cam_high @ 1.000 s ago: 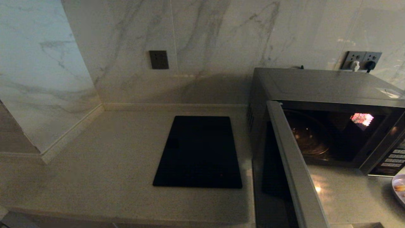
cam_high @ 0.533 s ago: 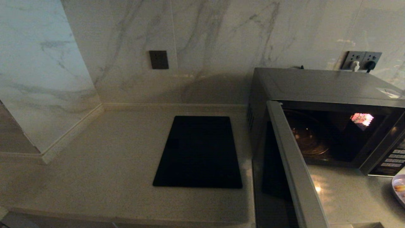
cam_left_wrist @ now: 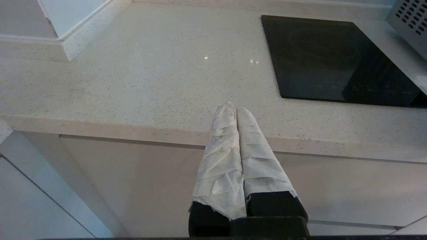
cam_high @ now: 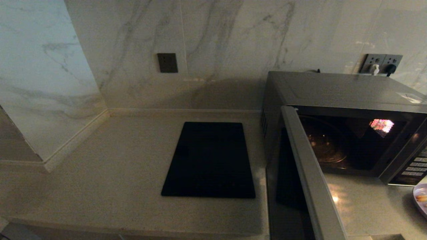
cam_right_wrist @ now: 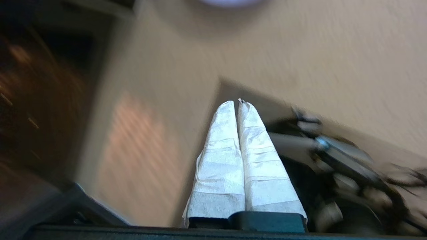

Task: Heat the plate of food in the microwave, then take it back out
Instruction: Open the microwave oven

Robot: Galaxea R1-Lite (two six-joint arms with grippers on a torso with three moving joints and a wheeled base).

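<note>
The microwave (cam_high: pixel 340 90) stands at the right of the counter with its door (cam_high: pixel 310 180) swung wide open toward me and the lit cavity holding only the glass turntable (cam_high: pixel 325 146). The plate of food (cam_high: pixel 421 200) lies on the counter in front of the keypad, cut off by the right edge of the head view. Neither arm shows in that view. My right gripper (cam_right_wrist: pixel 236 102) is shut and empty above the counter edge, with the plate's pale rim (cam_right_wrist: pixel 230 2) ahead of it and the microwave's dark opening (cam_right_wrist: pixel 40 100) to one side. My left gripper (cam_left_wrist: pixel 235 107) is shut and empty, low before the counter's front edge.
A flat black slab (cam_high: pixel 210 160) lies on the counter left of the microwave. Marble walls close the back and the left corner. A wall socket (cam_high: pixel 382 63) with plugs sits behind the microwave. The open door juts out past the counter's front edge.
</note>
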